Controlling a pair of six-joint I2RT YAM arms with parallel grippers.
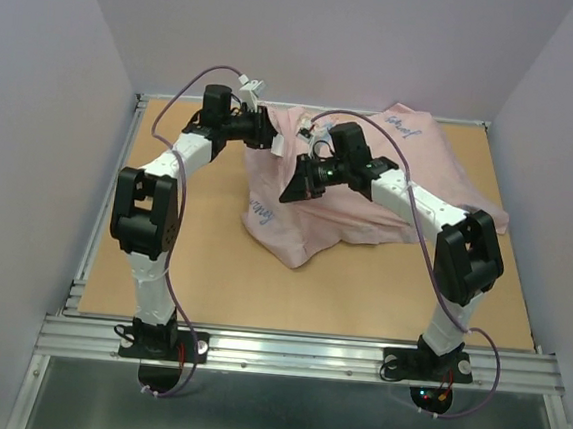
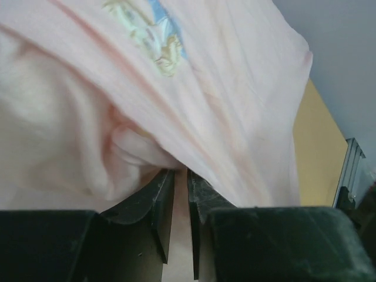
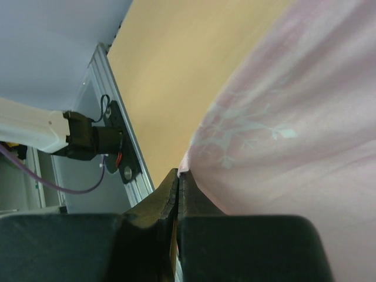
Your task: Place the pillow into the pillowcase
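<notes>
The pale pink pillowcase (image 1: 306, 226) with faint blue script lies bunched and bulging on the far half of the table. My left gripper (image 1: 276, 138) is at its upper left edge, and my right gripper (image 1: 291, 188) is at its left front edge. In the left wrist view the gripper (image 2: 181, 171) is shut on a fold of the pillowcase (image 2: 223, 106), with pink cloth in the narrow gap. In the right wrist view the gripper (image 3: 178, 173) is shut on the hem of the pillowcase (image 3: 294, 117). The pillow is hidden.
The tan tabletop (image 1: 211, 268) is framed by aluminium rails (image 1: 294, 354) at the front and sides, with pale walls close around. The pillowcase spreads toward the far right corner (image 1: 469, 190). The left arm's base (image 3: 97, 138) shows in the right wrist view.
</notes>
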